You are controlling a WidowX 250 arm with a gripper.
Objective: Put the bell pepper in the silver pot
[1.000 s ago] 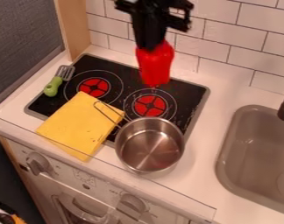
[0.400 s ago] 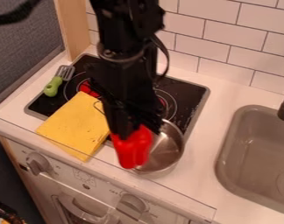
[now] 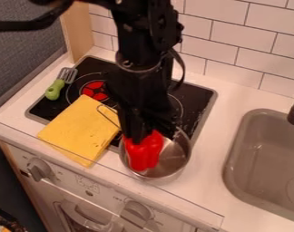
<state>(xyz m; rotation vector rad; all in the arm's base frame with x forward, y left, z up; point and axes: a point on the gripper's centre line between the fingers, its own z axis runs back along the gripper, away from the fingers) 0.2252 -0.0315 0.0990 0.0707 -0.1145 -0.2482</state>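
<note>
Nearest, the stove's front panel (image 3: 92,192) bears small printed marks beside the knob (image 3: 39,169); wording not legible. Behind it, the silver pot (image 3: 181,156) sits upright at the hob's front edge. The red bell pepper (image 3: 143,156) is upright at the pot's left side, within the rim's outline; whether it touches the bottom cannot be told. The gripper (image 3: 141,137) is closed on its upper end. Recommended: shift slightly toward the pot's centre, lower until the pepper meets the bottom, release gently, then lift straight up. Risk: a wide release could knock the rim or the wire handle (image 3: 107,114).
</note>
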